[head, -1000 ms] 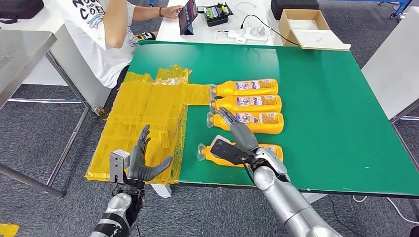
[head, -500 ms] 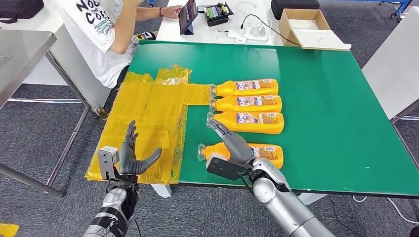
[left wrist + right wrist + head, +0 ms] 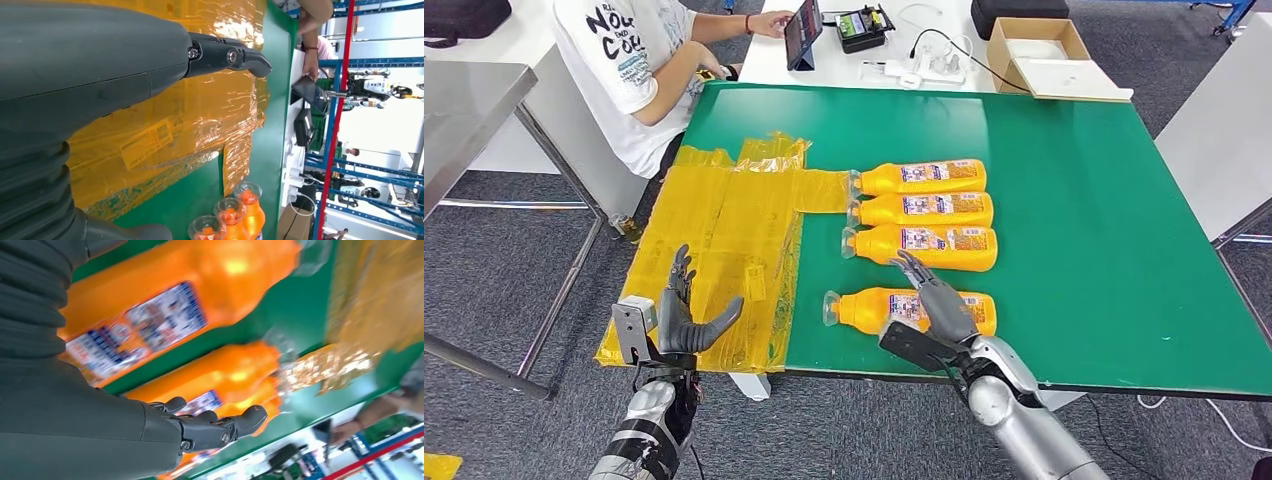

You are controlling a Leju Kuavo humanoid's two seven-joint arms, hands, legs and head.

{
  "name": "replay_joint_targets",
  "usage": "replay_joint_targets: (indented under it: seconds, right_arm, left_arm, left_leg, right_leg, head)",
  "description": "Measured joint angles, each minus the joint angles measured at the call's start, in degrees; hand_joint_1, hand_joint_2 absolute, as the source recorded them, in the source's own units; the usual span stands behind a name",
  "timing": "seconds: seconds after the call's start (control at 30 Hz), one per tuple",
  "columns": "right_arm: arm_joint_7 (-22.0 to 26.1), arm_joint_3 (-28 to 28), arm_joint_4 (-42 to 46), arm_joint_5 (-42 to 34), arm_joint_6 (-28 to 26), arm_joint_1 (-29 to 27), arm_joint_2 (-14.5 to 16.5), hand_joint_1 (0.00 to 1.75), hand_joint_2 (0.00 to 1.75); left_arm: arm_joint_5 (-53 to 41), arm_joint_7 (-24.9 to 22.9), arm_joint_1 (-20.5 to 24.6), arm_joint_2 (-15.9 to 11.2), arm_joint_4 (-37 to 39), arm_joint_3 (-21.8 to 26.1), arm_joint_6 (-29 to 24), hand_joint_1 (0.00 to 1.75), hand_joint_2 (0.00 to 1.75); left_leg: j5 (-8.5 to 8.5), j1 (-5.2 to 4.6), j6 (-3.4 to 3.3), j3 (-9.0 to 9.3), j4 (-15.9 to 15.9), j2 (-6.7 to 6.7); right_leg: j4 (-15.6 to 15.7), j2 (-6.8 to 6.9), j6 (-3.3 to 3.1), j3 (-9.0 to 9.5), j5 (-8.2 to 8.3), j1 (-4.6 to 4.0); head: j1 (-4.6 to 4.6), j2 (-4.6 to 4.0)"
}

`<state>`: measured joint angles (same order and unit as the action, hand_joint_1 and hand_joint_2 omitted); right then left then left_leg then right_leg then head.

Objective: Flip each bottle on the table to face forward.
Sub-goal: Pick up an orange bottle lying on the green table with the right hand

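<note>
You have four orange bottles lying on their sides on the green table (image 3: 1074,200), necks toward the yellow plastic sheet (image 3: 724,240), labels showing on all four in the head view. Three lie close together in a row: the far bottle (image 3: 921,177), the second bottle (image 3: 924,209) and the third bottle (image 3: 924,246). The near bottle (image 3: 894,309) lies apart from them, close to the table's front edge. Your right hand (image 3: 936,305) hovers above the near bottle's label end, fingers spread and extended, holding nothing; whether the fingertips touch the bottle you cannot tell from the head view, and the right wrist view, blurred, shows the fingers (image 3: 220,430) loose above the orange bodies with nothing in them. Your left hand (image 3: 686,320) hovers above the table's front left part, over the yellow sheet's edge, fingers apart, empty; the left wrist view shows three bottle caps at its edge, well away from that hand. Judgement: with printed labels up on every bottle, the flipping looks largely done, perhaps finished with the near one. Whether these labels are the front faces you cannot confirm at this size, so check the near bottle's label against the other three before calling it complete. A seated person (image 3: 639,70) works a tablet (image 3: 804,30) beyond the table's far corner.
</note>
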<state>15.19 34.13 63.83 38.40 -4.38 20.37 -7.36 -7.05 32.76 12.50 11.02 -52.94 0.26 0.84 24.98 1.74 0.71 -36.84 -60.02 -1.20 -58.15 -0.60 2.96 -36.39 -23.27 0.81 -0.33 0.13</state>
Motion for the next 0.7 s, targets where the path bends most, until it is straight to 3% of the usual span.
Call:
replay_joint_targets:
  seconds: [0.4,0.7]
  right_arm:
    - [-3.46,-3.26,-2.99,7.36,-6.30,-0.37,-0.80,0.00,1.75]
    - [-3.93,-4.49,-6.85,8.51,-6.03,-0.30,-0.32,0.00,1.75]
  left_arm:
    - [1.71,-0.75,-0.66,-0.01,0.00,0.81,-0.02,0.00,1.75]
    - [1.87,-0.96,-1.21,-0.01,0.00,0.81,0.45,0.00,1.75]
  left_leg:
    - [0.01,0.00,0.00,-0.02,0.00,0.00]
    - [0.00,0.00,0.00,-0.03,0.00,0.00]
  right_leg:
    - [0.00,0.01,0.00,-0.01,0.00,0.00]
    - [0.00,0.01,0.00,0.00,0.00,0.00]
  head:
    - [-0.01,0.00]
    - [0.00,0.00]
